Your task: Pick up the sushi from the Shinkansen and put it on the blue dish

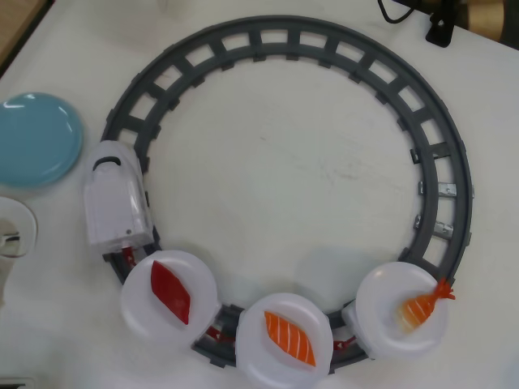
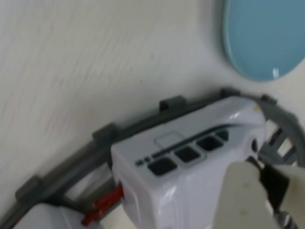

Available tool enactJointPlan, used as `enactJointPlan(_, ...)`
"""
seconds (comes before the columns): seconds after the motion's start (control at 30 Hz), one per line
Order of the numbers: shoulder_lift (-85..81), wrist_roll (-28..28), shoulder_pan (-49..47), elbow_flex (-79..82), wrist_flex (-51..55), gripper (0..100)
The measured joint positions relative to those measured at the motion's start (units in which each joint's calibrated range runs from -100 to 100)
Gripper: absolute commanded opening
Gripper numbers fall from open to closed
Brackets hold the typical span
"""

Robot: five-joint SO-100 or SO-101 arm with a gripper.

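Note:
The dark-red diamond sushi (image 1: 169, 292) lies flat on the first white plate (image 1: 136, 314) behind the white Shinkansen engine (image 1: 115, 194), at the lower left of the grey ring track in the overhead view. The light-blue dish (image 1: 36, 138) sits empty at the left edge, just beyond the engine's nose. In the wrist view the engine (image 2: 190, 167) fills the lower middle, the blue dish (image 2: 264, 36) is at the top right, and the sushi is out of view. My gripper (image 2: 262, 191) shows only as a cream finger (image 2: 243, 200) at the bottom right, over the engine; its jaws are not readable.
The grey circular track (image 1: 324, 40) fills the table. Two more white plates ride it at the bottom, one with striped orange salmon (image 1: 289, 338), one with shrimp (image 1: 420, 306). A white round object (image 1: 12, 231) sits at the left edge. A black cable base (image 1: 442, 24) is top right.

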Motion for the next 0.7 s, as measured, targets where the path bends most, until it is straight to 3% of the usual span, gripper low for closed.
enactJointPlan(0.3,21.93,-0.05,6.21,-24.15,7.39,3)
enactJointPlan(0.53,29.44,-1.66,6.21,-32.48,13.70,4)
enactJointPlan(0.7,34.42,-4.45,7.93,-35.77,17.82,16)
